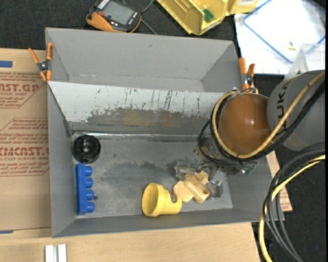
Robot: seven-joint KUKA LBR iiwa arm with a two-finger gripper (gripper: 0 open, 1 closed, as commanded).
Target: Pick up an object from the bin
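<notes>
The claw (203, 174) sits low in the grey bin (136, 64), toward its lower right corner, directly over a pale tan block (190, 190) that lies just beside a yellow cup (154, 200) tipped on its side. Whether the claw is released or clenched cannot be told. A blue studded brick (85, 189) and a black round knob (86, 148) lie close together at the left.
</notes>
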